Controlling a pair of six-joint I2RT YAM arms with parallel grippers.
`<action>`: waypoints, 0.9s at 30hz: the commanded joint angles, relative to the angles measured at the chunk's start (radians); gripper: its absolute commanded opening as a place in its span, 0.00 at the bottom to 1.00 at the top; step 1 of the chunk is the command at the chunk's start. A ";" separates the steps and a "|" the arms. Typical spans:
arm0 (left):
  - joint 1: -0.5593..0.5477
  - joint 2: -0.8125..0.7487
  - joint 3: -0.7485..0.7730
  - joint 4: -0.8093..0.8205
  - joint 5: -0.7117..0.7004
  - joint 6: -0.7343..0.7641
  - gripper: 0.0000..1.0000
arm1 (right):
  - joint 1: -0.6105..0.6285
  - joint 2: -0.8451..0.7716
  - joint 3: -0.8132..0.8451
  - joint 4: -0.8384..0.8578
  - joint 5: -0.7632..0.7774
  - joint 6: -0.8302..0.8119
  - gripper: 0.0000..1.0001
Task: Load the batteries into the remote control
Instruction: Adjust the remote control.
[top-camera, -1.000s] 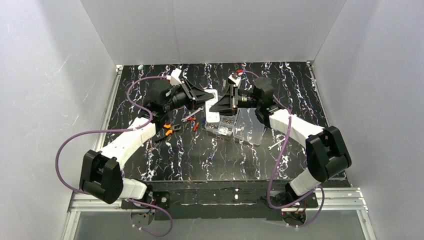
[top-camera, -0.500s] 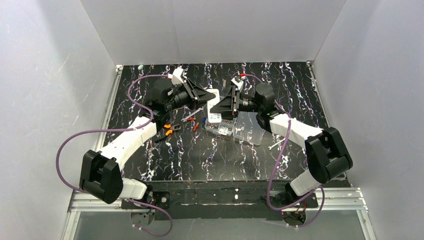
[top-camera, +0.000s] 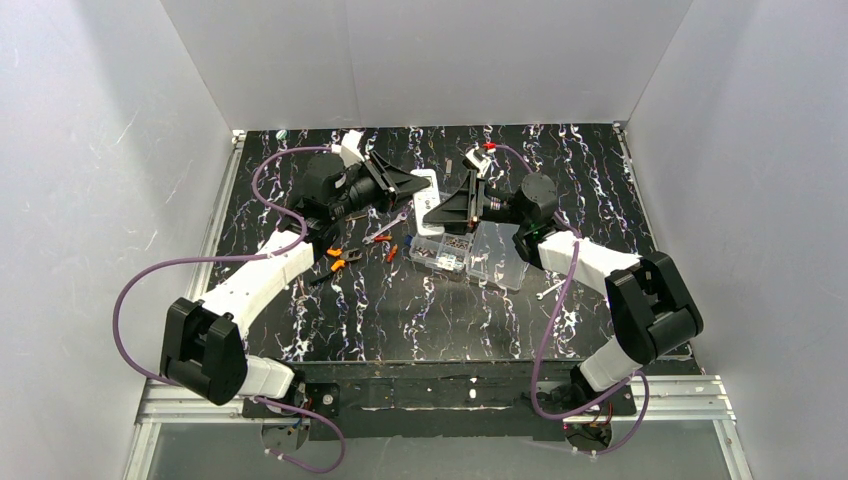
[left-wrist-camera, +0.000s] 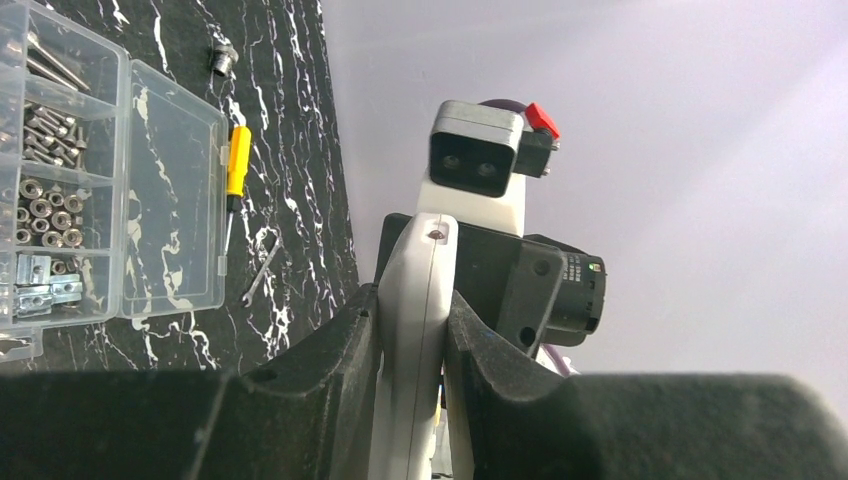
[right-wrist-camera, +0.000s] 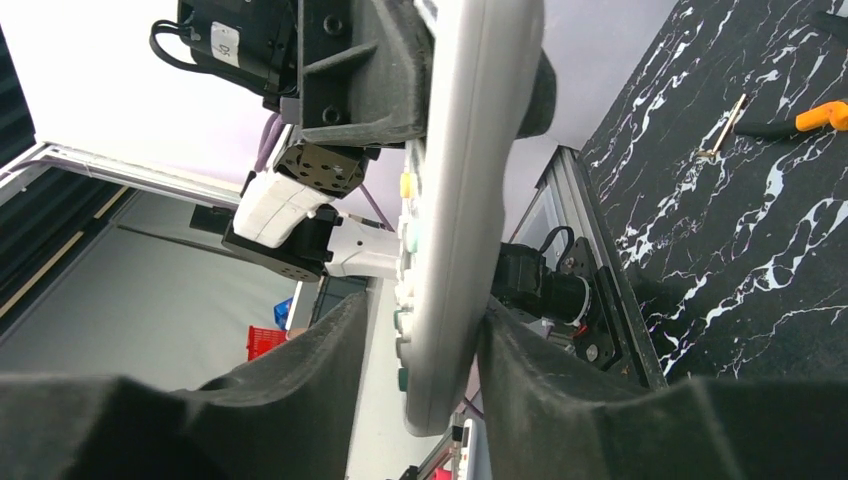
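Mid-air: left hand (left-wrist-camera: 410, 305) pinches remote control (left-wrist-camera: 420, 262), right hand (right-wrist-camera: 422, 312) half-open astride.

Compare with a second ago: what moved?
The right arm drew back rightward; the right fingers straddle the remote control, a gap showing on the button side. The left fingers stay clamped on it, shifted slightly toward the far wall. The clear box and loose tools are unmoved.
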 joint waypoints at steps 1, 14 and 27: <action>0.000 -0.005 0.045 0.057 -0.001 0.005 0.00 | 0.001 0.005 -0.006 0.098 -0.020 0.021 0.48; 0.000 -0.027 0.017 0.030 -0.039 0.033 0.00 | 0.001 -0.001 -0.020 0.070 -0.035 0.001 0.52; 0.000 -0.042 0.018 -0.002 -0.071 0.045 0.00 | 0.001 -0.018 -0.031 0.060 -0.028 -0.006 0.44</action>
